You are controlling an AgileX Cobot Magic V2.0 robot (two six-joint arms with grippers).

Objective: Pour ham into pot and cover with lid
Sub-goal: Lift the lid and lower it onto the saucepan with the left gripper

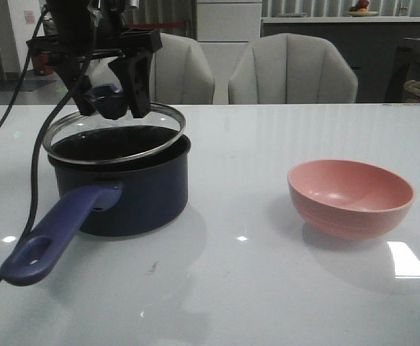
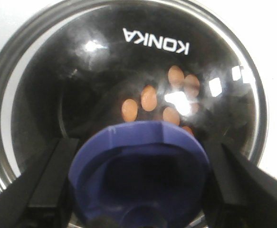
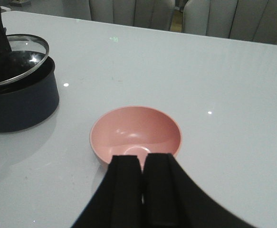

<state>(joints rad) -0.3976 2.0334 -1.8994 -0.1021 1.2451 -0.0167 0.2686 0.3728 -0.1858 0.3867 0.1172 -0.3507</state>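
The left arm reaches down from above at the tabletop's (image 1: 267,288) left side, its left gripper (image 1: 117,90) pinching the dark blue knob (image 2: 138,175) of the lid (image 1: 73,148). The glass lid sits tilted over the pot (image 1: 141,194), its near edge low at the rim, its far edge raised. Through the glass, orange ham (image 2: 148,98) pieces lie on the pot's black bottom. The right gripper (image 3: 143,190), fingers pressed together, hangs well short of the empty pink bowl (image 1: 350,198)

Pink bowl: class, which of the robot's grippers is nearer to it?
Right. The right gripper hovers well short of the pink bowl's near rim; the left gripper holds the lid over the pot.
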